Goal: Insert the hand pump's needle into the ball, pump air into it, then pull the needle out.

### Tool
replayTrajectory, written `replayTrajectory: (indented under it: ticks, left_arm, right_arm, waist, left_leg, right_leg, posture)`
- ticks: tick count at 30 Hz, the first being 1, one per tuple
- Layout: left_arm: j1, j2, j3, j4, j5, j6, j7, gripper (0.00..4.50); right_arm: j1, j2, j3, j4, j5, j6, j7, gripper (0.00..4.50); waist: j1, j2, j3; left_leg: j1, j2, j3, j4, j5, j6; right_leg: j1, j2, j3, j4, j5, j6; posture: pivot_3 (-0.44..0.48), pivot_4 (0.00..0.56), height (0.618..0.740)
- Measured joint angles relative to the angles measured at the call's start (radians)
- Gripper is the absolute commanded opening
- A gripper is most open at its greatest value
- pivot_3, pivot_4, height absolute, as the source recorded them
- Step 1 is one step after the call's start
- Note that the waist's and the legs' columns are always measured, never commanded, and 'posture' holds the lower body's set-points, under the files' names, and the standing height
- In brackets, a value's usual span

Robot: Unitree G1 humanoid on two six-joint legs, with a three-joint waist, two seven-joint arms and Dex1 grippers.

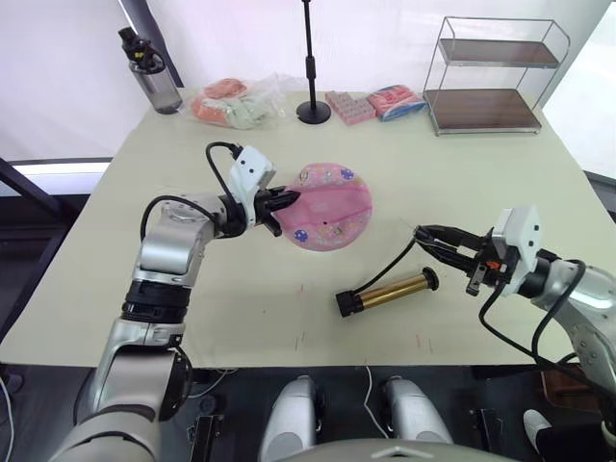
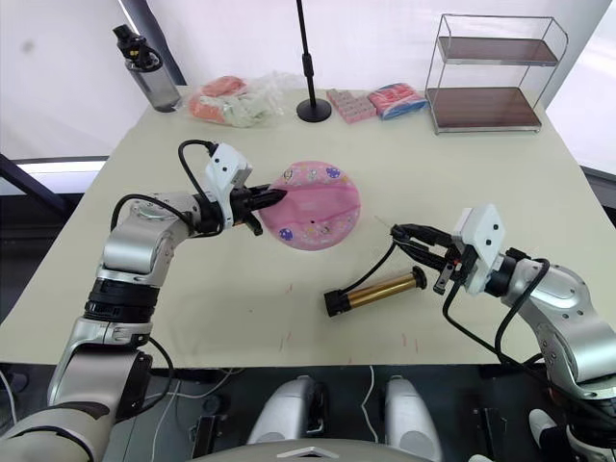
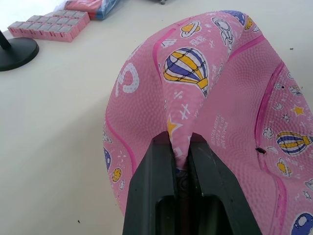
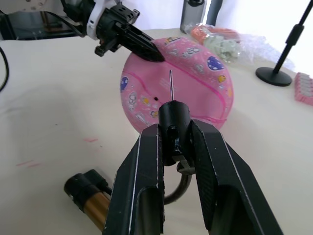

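I see deflated pink rubber ball [image 1: 327, 207] with balloon prints mid-table, folded, left gripper [image 3: 180, 147] pinching its left rim. Right gripper [image 4: 177, 142] clamps thin silvery needle [image 4: 170, 85] fitting, aimed at ball. Bronze-gold pump cylinder [image 1: 387, 291] lies near, right of centre. Far-right wire shelf [image 1: 491, 72] bare.

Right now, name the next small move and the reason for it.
Probably ease the right gripper forward toward the ball, aiming the needle at the small dark valve hole. The needle sits clamped and pointing at the ball but short of it, while the left gripper pinches a fold of the deflated ball.
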State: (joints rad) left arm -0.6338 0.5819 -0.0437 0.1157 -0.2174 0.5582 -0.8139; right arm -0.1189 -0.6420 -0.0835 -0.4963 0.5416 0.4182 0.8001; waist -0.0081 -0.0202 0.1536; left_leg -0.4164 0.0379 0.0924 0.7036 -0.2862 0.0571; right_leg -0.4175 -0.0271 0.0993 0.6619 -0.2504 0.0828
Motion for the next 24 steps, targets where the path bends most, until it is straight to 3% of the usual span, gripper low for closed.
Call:
replayTrajectory:
  ticks: [12, 24]
  left_arm:
    - [0.063, -0.076, -0.003, -0.079, 0.021, -0.018, 0.08, 0.02]
    - [0.1, -0.111, -0.008, -0.094, 0.064, -0.089, 0.107, 0.02]
  right_arm:
    - [-0.232, -0.044, 0.111, -0.026, 0.052, 0.348, -0.086, 0.3]
    - [-0.642, -0.048, 0.339, 0.188, -0.003, 0.651, -0.064, 0.3]
  waist:
    - [0.023, 0.0, 0.0]
    - [0.024, 0.001, -0.001]
  left_leg:
    - [0.0, -0.001, -0.004, 0.0, 0.0, 0.0]
    - [0.0, -0.001, -0.005, 0.0, 0.0, 0.0]
  right_leg:
    - [0.002, -0.003, -0.004, -0.001, 0.0, 0.0]
    - [0.002, -0.005, -0.008, -0.001, 0.0, -0.001]
  posture:
    - [0.0, 0.15, 0.736]
    - [0.0, 0.15, 0.736]
